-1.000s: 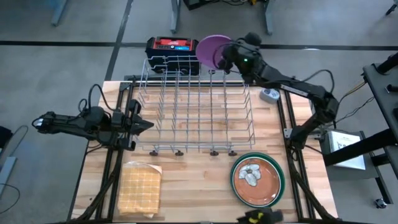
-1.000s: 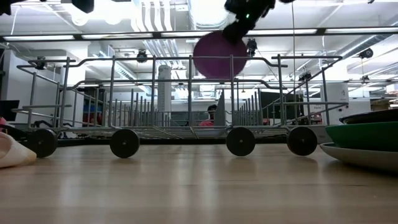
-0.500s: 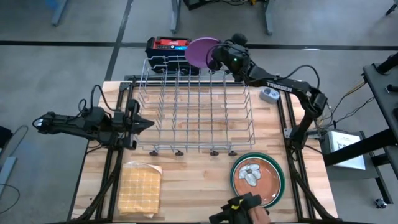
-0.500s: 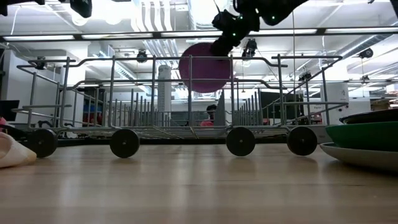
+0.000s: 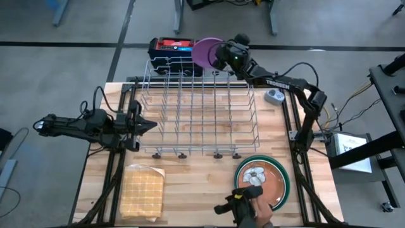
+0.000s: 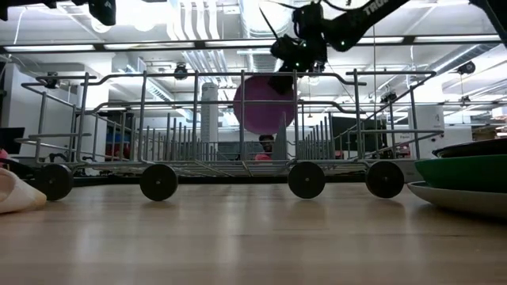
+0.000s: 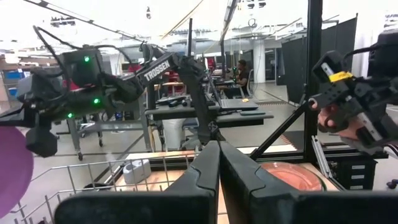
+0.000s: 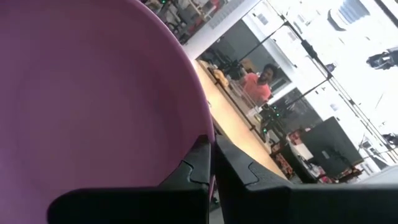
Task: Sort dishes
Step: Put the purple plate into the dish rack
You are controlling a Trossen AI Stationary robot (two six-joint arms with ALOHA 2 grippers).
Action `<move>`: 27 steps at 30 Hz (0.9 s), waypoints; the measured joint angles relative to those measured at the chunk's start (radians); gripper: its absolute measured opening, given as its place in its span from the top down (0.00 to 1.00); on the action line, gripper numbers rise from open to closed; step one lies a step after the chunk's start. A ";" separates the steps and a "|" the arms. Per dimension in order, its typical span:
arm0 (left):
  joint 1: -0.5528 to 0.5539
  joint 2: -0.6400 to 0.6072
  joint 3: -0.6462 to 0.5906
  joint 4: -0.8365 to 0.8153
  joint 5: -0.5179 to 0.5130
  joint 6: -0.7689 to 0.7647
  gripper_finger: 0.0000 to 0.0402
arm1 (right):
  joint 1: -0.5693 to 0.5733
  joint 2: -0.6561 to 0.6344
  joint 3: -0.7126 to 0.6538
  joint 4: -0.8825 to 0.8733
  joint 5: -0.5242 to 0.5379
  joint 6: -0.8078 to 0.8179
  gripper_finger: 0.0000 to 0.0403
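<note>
Right tool [image 5: 221,56] clamped on purple plate [image 5: 205,51], above rack [image 5: 199,107] far edge. Left tool [image 5: 147,125] closed, empty, beside rack.

Two dark arms, white TROSSEN lettering, green indicator lights, black cables trailing

Right arm [image 7: 163,67]: white lettering "TROSSEN" along its dark link, seen from the left wrist camera.
Right arm, seen from above: the same white lettering, fully readable.
Red and black box [image 5: 173,49]: label too small to read.
</note>
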 joint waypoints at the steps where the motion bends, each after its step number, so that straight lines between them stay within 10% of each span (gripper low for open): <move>1: 0.000 0.000 0.000 0.000 0.000 0.000 1.00 | -0.004 0.007 0.000 0.004 -0.003 0.002 1.00; 27: 0.000 0.000 0.000 -0.009 0.000 0.005 1.00 | -0.020 0.176 0.116 0.036 -0.050 0.106 1.00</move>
